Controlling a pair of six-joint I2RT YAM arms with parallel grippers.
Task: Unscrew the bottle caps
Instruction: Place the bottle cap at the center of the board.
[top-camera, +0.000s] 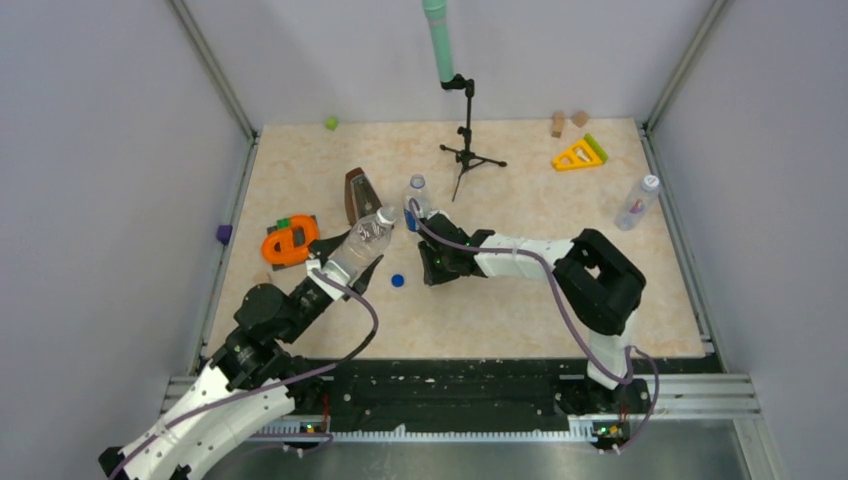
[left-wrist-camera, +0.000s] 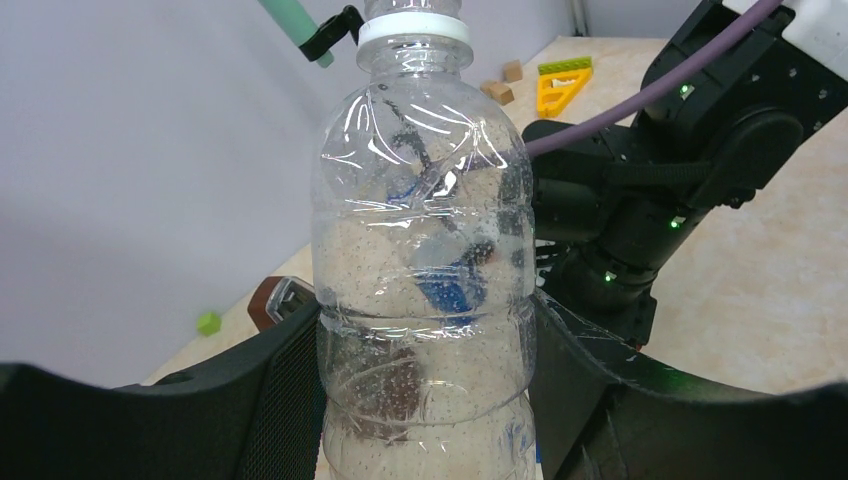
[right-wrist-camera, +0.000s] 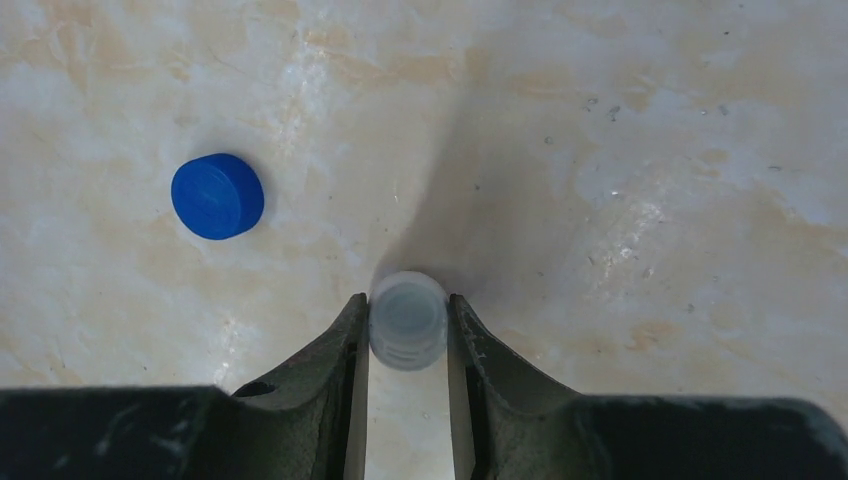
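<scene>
Right gripper (right-wrist-camera: 407, 303): closed on a white cap (right-wrist-camera: 407, 325), pinched by its sides between the two fingers and held over the table (top-camera: 520, 320).
Blue cap (right-wrist-camera: 217, 196): lies loose and flat on the table, near the held cap but apart from it.
Left gripper (left-wrist-camera: 425, 400): fingers part-way apart and clamped on the lower body of the clear bottle (left-wrist-camera: 420, 230), which is lifted off the table and tilted, neck towards the right arm.
Bottle neck: a white collar ring (left-wrist-camera: 413, 30) is in place. The thread above it looks bare, though the edge of the view cuts it off.
Labelled bottle (top-camera: 417, 200): stands upright just behind the right gripper. Whether its top is capped is too small to tell.
Third bottle (top-camera: 637, 203): stands well apart, near the right wall, with its own white cap on (top-camera: 651, 182).
Step in hand: judging by the cap in the fingers and the bare-looking neck, the second cap is off and waiting to be put down.
Next move: lower the cap to a bare patch beside the blue one and release it. The left arm must also stand its bottle down. The far bottle then needs a long reach.
Surface: pale marbled tabletop, matte, with faint specks.
Room: plain grey walls on three sides. An orange toy (top-camera: 290, 242), a yellow triangle (top-camera: 578, 153), wooden blocks (top-camera: 558, 122) and a small black tripod (top-camera: 466, 150) carrying a green pole sit around the edges.
</scene>
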